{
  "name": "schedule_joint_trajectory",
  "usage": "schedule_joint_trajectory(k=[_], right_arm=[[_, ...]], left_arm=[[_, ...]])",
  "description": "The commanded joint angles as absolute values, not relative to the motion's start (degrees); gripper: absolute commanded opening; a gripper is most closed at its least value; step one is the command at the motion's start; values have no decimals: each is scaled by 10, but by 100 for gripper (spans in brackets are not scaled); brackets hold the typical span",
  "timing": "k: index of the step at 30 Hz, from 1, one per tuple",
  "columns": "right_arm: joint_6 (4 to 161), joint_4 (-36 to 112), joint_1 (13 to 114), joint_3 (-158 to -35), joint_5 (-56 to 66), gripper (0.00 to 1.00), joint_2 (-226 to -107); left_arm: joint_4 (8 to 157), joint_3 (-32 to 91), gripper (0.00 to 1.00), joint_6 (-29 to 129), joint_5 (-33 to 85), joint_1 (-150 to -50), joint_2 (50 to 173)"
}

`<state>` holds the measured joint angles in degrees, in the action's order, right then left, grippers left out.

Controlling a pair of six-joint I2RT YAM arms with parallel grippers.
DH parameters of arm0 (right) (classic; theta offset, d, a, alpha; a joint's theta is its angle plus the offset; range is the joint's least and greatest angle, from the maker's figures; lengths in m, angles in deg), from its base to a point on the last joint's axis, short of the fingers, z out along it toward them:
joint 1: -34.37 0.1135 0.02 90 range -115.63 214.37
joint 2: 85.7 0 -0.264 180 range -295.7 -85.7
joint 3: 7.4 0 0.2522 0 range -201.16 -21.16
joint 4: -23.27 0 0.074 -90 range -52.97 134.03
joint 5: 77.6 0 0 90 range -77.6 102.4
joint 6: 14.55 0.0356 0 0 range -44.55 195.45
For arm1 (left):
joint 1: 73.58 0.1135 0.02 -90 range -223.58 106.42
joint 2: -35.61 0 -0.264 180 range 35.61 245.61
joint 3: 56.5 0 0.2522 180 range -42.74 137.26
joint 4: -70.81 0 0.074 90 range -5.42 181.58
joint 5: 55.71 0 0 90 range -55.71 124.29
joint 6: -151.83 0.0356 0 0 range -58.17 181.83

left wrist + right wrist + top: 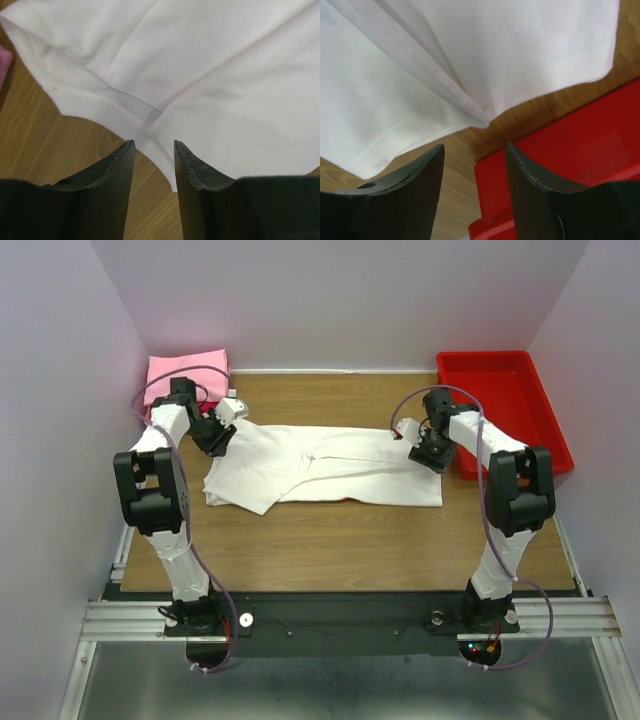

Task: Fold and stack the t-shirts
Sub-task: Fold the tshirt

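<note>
A large white t-shirt (330,470) lies partly folded lengthwise across the middle of the wooden table. My left gripper (222,432) is open and empty at the shirt's left end; in the left wrist view (154,144) the shirt's hem (130,107) lies just beyond the fingertips. My right gripper (428,452) is open and empty at the shirt's right end; in the right wrist view (474,147) it hovers over a cloth corner (480,120). A folded pink t-shirt (188,372) lies at the back left with red cloth under it.
A rigid red plastic tray (505,405) stands at the back right, close beside my right gripper, and shows in the right wrist view (570,140). Purple walls close in the table on the left, back and right. Bare wood (350,540) lies in front of the shirt.
</note>
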<state>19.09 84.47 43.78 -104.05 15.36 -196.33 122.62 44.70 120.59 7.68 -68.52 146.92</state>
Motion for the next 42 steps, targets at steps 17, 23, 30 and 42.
schedule_joint_trajectory(k=[17,23,30,42], right_arm=[[468,848,433,-881,16,47,-1775],[530,834,420,-873,33,50,-1781],[587,832,378,-888,-10,51,-1824],[638,831,355,-933,-58,50,-1892]], left_arm=[[1284,194,57,1251,-29,-508,1291],[1267,179,65,1249,-61,-509,1301],[1254,185,65,1243,-75,-508,1316],[1244,179,65,1238,-87,-508,1326]])
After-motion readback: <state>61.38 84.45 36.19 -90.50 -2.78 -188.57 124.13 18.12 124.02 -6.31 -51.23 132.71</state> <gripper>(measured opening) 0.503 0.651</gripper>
